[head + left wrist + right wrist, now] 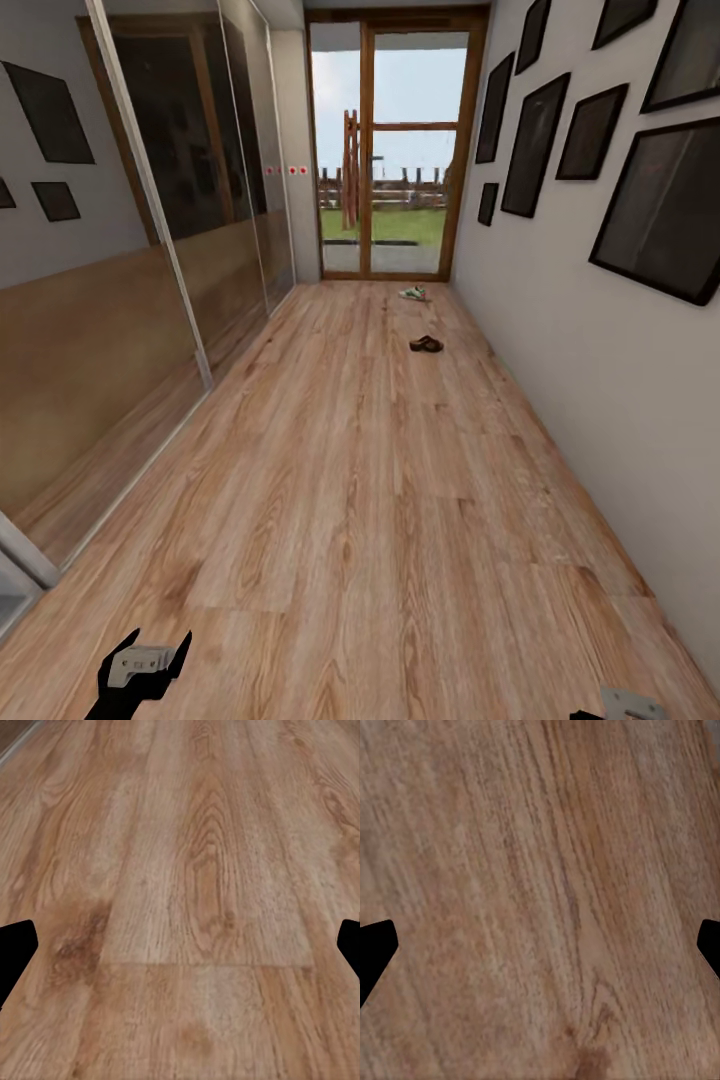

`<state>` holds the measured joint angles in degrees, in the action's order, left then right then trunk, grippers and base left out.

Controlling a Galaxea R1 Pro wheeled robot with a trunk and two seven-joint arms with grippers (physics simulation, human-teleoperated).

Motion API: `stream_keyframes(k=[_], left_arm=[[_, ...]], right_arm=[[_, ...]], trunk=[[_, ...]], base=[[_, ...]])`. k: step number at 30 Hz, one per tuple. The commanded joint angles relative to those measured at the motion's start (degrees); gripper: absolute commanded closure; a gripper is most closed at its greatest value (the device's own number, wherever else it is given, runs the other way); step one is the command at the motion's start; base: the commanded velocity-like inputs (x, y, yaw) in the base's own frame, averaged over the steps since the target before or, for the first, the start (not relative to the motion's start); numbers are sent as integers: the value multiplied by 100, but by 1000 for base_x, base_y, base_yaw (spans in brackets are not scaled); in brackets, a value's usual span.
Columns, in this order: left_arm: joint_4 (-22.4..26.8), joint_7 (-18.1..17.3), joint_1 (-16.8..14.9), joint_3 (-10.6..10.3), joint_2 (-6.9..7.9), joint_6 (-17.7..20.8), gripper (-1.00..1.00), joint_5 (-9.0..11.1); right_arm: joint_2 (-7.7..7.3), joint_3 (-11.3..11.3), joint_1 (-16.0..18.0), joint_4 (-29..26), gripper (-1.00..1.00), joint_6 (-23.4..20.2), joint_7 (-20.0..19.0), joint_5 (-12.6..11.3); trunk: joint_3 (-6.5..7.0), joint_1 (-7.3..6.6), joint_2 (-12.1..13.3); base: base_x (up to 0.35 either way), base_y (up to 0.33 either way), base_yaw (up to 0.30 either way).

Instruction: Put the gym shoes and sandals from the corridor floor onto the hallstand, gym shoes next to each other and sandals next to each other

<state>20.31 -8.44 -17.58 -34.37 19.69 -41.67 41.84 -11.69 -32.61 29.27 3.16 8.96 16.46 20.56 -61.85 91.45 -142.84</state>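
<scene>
Sandal: brown leather sandal with dark strap point(426, 344) lies on the light brown wood-plank corridor floor point(350, 520) far down the hall, near the right wall, long axis running across the corridor; toe end too small to tell.
Sneaker: white gym shoe with teal-green trim point(413, 293) lies beyond it, close to the wooden-framed glass door point(395, 150); heading unclear.
My left gripper point(150, 650): low at my near left, fingers spread, holding nothing, well apart from both shoes.
My right gripper point(540, 945): black fingertips parted over bare planks, empty; cut off at the head view's edge.
</scene>
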Motion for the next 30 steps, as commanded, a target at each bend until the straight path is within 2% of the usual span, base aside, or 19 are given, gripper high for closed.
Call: stream_keyframes(k=[1,30], left_arm=[[0,-2,0,0,0,0,-100,0],[2,0,0,-1,0,1,-100,0]], right_arm=[[0,0,2,0,-100,0,-1,0],[77,0,0,0,-100,0,0,0]], trunk=[[0,0,0],[0,0,0]], base=[[346,-1,0],[348,0,0]])
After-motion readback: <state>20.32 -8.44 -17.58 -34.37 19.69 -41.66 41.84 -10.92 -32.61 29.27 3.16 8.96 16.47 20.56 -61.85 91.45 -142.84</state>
